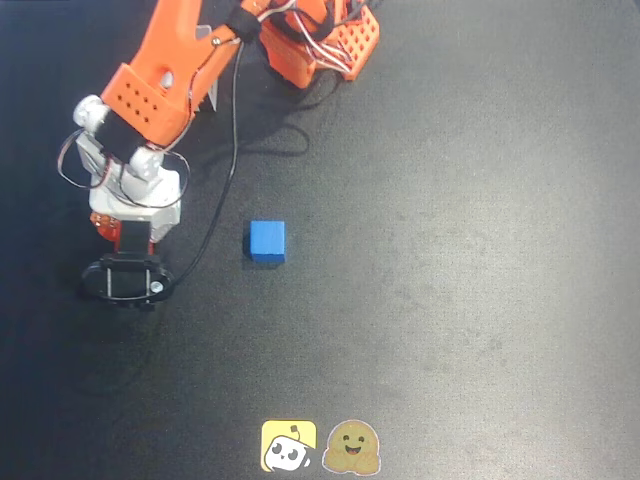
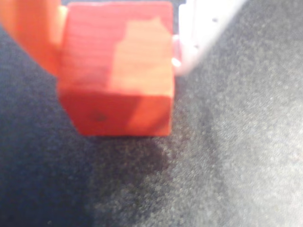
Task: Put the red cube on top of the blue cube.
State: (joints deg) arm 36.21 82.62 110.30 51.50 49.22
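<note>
The red cube fills the top of the wrist view, held between an orange finger on its left and a white finger on its right. My gripper is shut on it, just above the dark mat, with a shadow under the cube. In the overhead view the gripper sits at the left, mostly hidden under the wrist, and only a sliver of the red cube shows. The blue cube rests alone on the mat to the right of the gripper, apart from it.
The arm's orange base and loose cables lie at the top left in the overhead view. Two small stickers sit at the bottom edge. The black mat stretches to the right.
</note>
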